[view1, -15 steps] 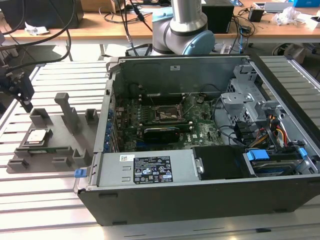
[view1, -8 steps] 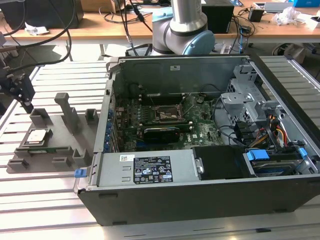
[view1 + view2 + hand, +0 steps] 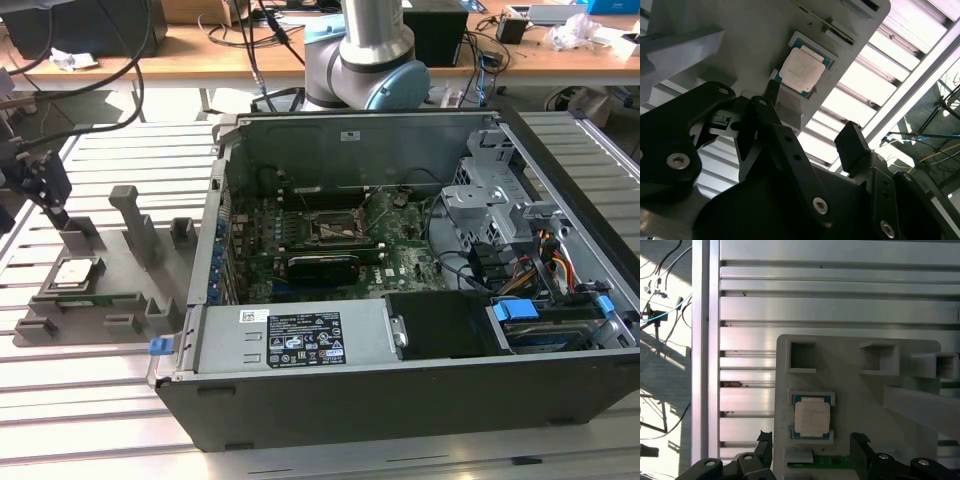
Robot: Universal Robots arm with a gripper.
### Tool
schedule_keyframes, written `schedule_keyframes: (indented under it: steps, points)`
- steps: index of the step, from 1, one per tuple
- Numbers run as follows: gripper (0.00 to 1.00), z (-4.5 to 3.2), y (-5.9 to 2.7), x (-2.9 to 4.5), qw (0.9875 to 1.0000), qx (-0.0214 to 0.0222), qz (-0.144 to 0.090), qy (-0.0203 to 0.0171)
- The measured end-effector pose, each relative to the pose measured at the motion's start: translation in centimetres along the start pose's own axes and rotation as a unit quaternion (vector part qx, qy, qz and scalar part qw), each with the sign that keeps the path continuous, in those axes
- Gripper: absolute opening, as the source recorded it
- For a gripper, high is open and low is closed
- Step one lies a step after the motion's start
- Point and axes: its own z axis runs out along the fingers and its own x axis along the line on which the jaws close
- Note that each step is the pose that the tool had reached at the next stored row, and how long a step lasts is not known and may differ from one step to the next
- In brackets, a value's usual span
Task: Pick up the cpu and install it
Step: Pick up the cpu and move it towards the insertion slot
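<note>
The cpu [image 3: 812, 417], a thin square chip with a shiny silver top, lies flat in its recess on the grey plastic tray [image 3: 865, 405]. In the exterior view the cpu [image 3: 75, 272] rests on the tray [image 3: 120, 290], at that view's left beside the computer case. My black gripper [image 3: 57, 212] hangs just above the tray, a little behind the cpu. In both wrist views the gripper [image 3: 811, 445] [image 3: 812, 125] is open, its two fingertips [image 3: 771, 95] spread wider than the cpu [image 3: 801, 71], with nothing between them. The black socket frame [image 3: 335, 230] sits on the motherboard inside the case.
The open computer case [image 3: 400, 400] takes up the middle and the exterior view's right, with high walls around the motherboard. Upright grey posts [image 3: 135, 225] rise from the tray near the cpu. A ribbed aluminium table [image 3: 830, 305] lies underneath. The arm's base [image 3: 365, 60] stands behind the case.
</note>
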Motion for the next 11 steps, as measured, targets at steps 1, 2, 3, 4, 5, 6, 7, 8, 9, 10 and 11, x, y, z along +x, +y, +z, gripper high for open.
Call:
schedule_keyframes:
  steps: [1,2,3,4,5,6,7,8,9,10,11]
  points:
    - [0.72,0.06,0.0,0.0,1.0,0.0,0.0,0.0]
    - [0.72,0.11,0.0,0.0,1.0,0.0,0.0,0.0]
    - [0.72,0.16,0.0,0.0,1.0,0.0,0.0,0.0]
    - [0.72,0.21,0.0,0.0,1.0,0.0,0.0,0.0]
    - [0.72,0.26,0.0,0.01,1.0,0.0,0.0,0.0]
    - [0.72,0.3,0.0,0.01,1.0,0.0,0.0,0.0]
    - [0.72,0.36,0.0,0.01,1.0,0.0001,0.0,0.0]
    - [0.72,0.41,0.0,0.01,1.0,0.0,0.0,0.0]
    - [0.72,0.5,0.0,0.01,1.0,0.0001,0.0,0.0]
    - [0.72,0.59,0.0,0.01,1.0,0.0,0.0,0.0]
    - [0.72,0.63,0.0,0.02,1.0,0.0,0.0,0.0]
